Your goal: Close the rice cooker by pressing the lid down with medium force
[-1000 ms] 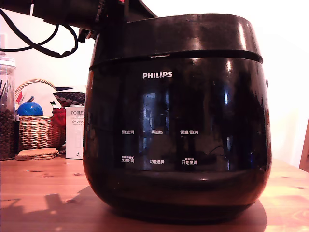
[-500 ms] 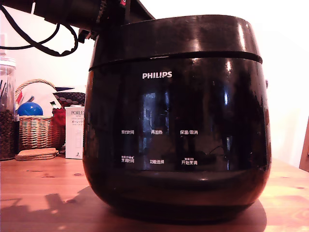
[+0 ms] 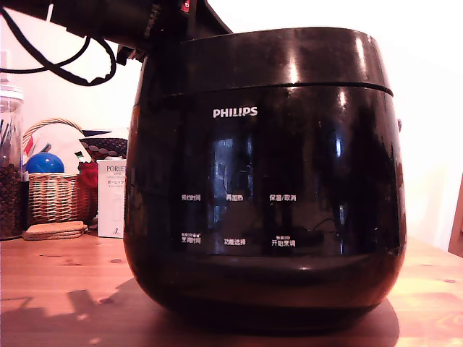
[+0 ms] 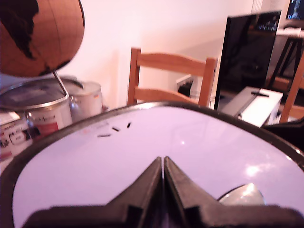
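The glossy black rice cooker (image 3: pixel 264 202) fills the exterior view, standing on the wooden table (image 3: pixel 58 282). Its lid (image 3: pixel 275 58) is down on the body, with only a thin seam between them. The black arm reaches in from the exterior view's upper left, behind the lid; the gripper itself is hidden there. In the wrist view my gripper (image 4: pixel 163 164) is shut, fingertips together and empty, resting on the shiny top of the lid (image 4: pixel 199 147).
At the exterior view's left stand a wicker basket (image 3: pixel 54 195) with a blue ball, a white box (image 3: pixel 111 196), a jar (image 3: pixel 10 166) and cork coasters (image 3: pixel 54 230). The wrist view shows a wooden chair (image 4: pixel 166 78), a globe (image 4: pixel 40 33) and metal pots (image 4: pixel 38 104).
The lid has gone down: the gap at the seam has narrowed to a thin line and the lid's top sits lower. The arm followed it down slightly.
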Controlling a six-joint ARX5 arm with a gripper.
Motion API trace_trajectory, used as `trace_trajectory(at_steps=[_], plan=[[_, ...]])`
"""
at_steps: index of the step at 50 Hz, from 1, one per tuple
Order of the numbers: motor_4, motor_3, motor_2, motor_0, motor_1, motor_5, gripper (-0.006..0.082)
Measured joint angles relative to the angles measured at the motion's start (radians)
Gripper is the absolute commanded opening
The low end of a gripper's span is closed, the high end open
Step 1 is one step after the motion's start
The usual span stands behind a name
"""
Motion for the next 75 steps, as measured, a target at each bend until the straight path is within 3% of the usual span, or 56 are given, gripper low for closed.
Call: trace_trajectory(at_steps=[20, 32, 41, 75], plan=[[0.006, -0.013, -0.002, 0.005, -0.049, -0.014, -0.0024], [-0.031, -0.061, 0.007, 0.066, -0.073, -0.012, -0.0024], [-0.093, -0.074, 0.047, 0.104, -0.074, 0.074, -0.0024], [-0.369, -0.145, 0.069, 0.434, -0.190, 0.219, -0.0024]])
